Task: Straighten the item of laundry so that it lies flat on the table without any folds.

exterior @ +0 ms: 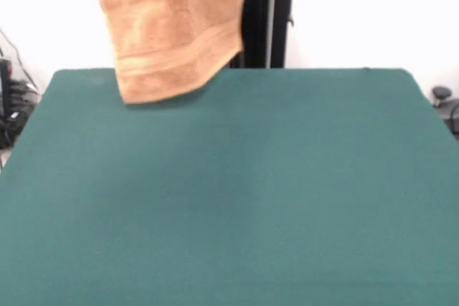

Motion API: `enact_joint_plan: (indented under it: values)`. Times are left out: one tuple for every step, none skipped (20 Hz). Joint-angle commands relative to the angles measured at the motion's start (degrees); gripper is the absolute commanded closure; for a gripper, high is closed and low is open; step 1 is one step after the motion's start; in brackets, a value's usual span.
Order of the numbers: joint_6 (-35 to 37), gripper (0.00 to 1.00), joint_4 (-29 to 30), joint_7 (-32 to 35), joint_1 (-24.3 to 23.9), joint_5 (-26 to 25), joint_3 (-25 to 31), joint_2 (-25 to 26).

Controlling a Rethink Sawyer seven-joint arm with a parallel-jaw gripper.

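The near part of the table [229, 220] is bare dark green cloth across the full width of the front view. The surface runs unbroken to the far edge, where 2 rounded corners are visible.

Near the far left part of the table, the item of laundry [168, 30] hangs down from above the top of the frame. It is an orange-tan terry towel with 1 woven band and a hemmed lower edge. The hem runs at a slant, lower at the left corner than at the right. The lowest corner is at or just above the cloth; contact cannot be confirmed.

Behind the far edge stands the black pedestal [262, 26], partly covered by the towel.

The gripper is outside the frame. Its opening, and whether it holds the towel, cannot be determined.
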Motion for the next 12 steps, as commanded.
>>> enact_joint_plan:
  values:
    - [-2.1,1.0,1.3,3.4,1.1,1.9,3.0,1.1]
    - [-3.1,1.0,1.6,3.5,1.3,2.3,3.1,1.0]
    - [-4.6,1.0,1.8,3.6,1.3,2.6,3.1,1.1]
    - [-5.0,1.0,2.2,3.6,1.5,3.1,3.2,0.7]
    - [-5.9,1.0,2.5,3.6,1.5,3.6,3.3,0.8]
    - [-6.2,1.0,2.5,4.0,1.7,3.7,3.2,0.8]
    - [-6.7,1.0,2.7,4.6,2.0,4.1,3.1,0.8]
    - [-6.9,1.0,2.7,5.2,2.4,4.1,3.0,0.7]
    - [-7.2,1.0,2.8,5.9,2.8,4.4,2.8,0.6]
    - [-7.3,1.0,2.7,6.7,3.1,4.6,2.6,0.6]
    - [-7.5,1.0,2.7,7.0,3.3,4.8,2.5,0.6]
    - [-7.2,1.0,2.8,7.0,3.4,4.8,2.4,0.3]
